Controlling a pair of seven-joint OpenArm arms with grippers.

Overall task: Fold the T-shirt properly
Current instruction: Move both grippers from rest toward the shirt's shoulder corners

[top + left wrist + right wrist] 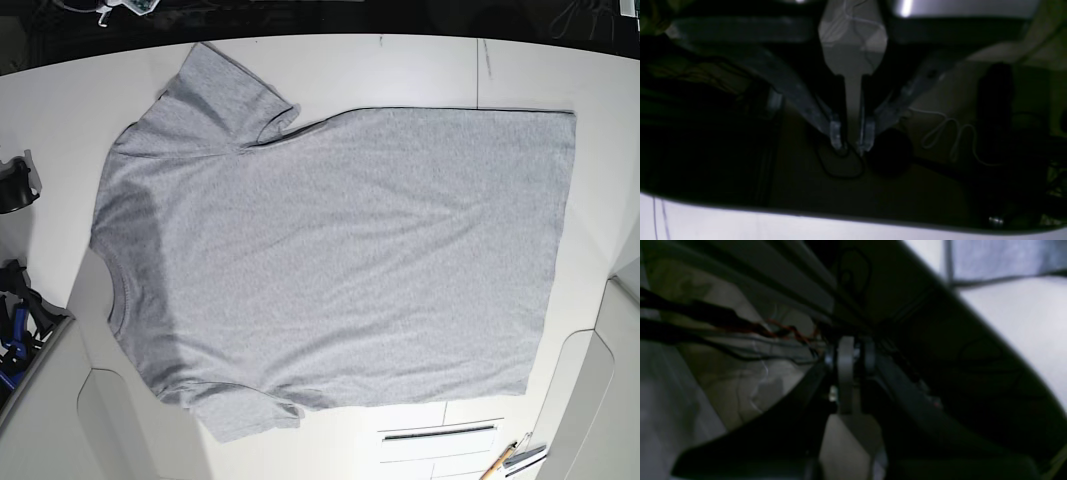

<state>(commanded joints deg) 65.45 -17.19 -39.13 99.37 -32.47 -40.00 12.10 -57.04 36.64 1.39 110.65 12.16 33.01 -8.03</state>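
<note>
The light grey T-shirt (330, 260) lies spread flat on the white table (400, 70), plain side up, with the collar at the left, the hem at the right and both sleeves out. No lettering shows. Part of a gripper appears at the top left edge of the base view. In the left wrist view my left gripper (851, 146) hangs beyond the table edge (840, 230) over a dark floor, its jaws nearly together and empty. In the right wrist view my right gripper (853, 353) is dim and blurred, with its jaws together and no cloth in them.
Grey arm parts sit at the bottom left (45, 400) and bottom right (595, 400) of the base view. A black object (15, 190) and blue clamps (15, 330) are at the left edge. A pencil-like tool (510, 460) lies near the front. Cables (950, 136) lie on the floor.
</note>
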